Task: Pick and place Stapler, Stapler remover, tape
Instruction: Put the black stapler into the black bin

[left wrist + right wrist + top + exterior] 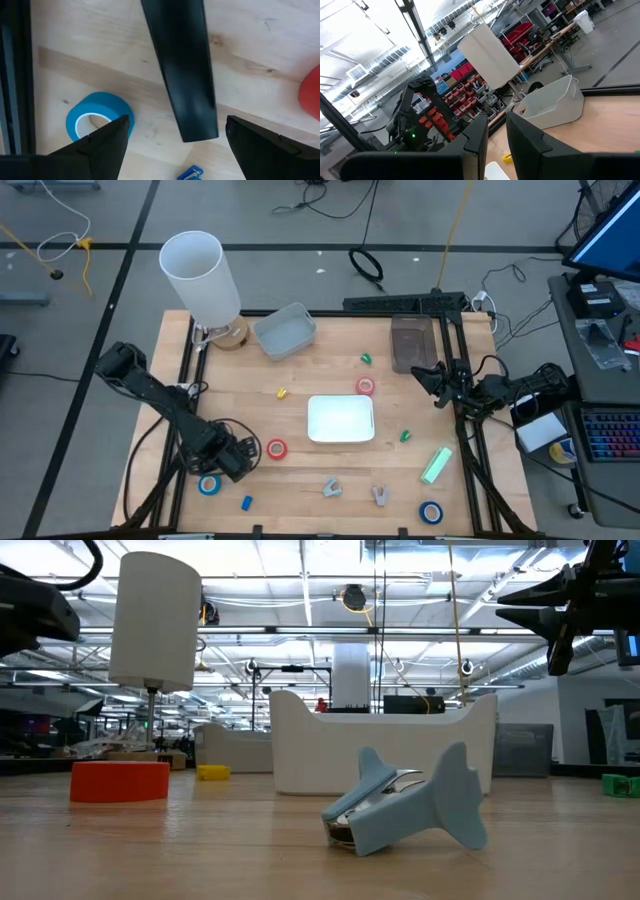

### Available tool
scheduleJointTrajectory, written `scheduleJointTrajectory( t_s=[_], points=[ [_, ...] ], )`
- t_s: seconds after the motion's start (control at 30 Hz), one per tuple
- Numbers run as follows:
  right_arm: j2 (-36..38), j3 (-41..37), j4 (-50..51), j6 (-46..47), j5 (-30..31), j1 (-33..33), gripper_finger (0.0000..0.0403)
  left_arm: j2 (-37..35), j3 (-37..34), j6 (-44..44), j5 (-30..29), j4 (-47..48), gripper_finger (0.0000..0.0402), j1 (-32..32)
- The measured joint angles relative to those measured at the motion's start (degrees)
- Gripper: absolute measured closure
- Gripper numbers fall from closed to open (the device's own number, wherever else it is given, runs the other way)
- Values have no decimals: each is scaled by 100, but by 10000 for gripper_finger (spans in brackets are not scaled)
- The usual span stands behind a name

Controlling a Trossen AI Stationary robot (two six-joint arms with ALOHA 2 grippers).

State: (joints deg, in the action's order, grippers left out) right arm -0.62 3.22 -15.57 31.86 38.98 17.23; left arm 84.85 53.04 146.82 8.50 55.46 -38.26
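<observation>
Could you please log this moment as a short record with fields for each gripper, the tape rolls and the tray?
left gripper: low at the table's front-left, fingers open, holding nothing
right gripper: at the right edge, raised, fingers nearly closed, empty
red tape rolls: one beside the left gripper, one behind the tray
blue tape rolls: front-left and front-right
white tray: table centre

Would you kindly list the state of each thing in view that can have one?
Left pincer: open, empty, low over the table between two tape rolls.
Right pincer: nearly shut, empty, raised at the right edge.
White tray: empty.
Grey bin: upright, empty as far as shown.
Blue tape roll: flat on the table, untouched.
Red tape roll: flat, untouched.
Staple remover: tipped on its side.
</observation>
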Motion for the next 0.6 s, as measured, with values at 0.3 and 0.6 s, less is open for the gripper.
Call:
scheduleJointTrajectory(
  t_s=[0.3, 0.6],
  points=[
    [0, 0, 0, 0, 2, -1, 337, 299, 0, -14, -252, -27, 100, 60],
    [0, 1, 0, 0, 1, -1, 337, 839, 0, -256, -97, -351, 157, 74]
  ],
)
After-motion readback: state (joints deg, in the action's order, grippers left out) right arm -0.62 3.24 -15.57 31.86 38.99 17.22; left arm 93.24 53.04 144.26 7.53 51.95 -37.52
